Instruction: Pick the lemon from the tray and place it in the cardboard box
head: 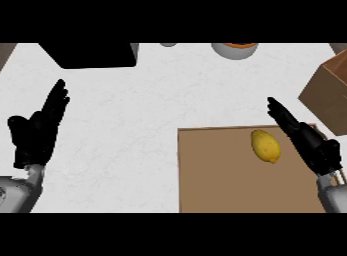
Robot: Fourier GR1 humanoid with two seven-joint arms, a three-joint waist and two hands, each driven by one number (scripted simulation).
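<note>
White marbled bench [168, 100] carries everything. Brown tray [228, 185] sits front-right, cardboard box [337, 95] just beyond its far-right corner. Left hand [37, 131] rests at left, fingers straight, up, holding nothing. Right hand [309, 142] hovers over tray's right edge, fingers straight & together, empty. Lemon [265, 145] lies on tray's far part, just left of right hand, long axis roughly fwd-back. Likely best approach: swing hand left over lemon, curl fingers across its short axis w/ thumb opposite, lift clear before moving to box.
</note>
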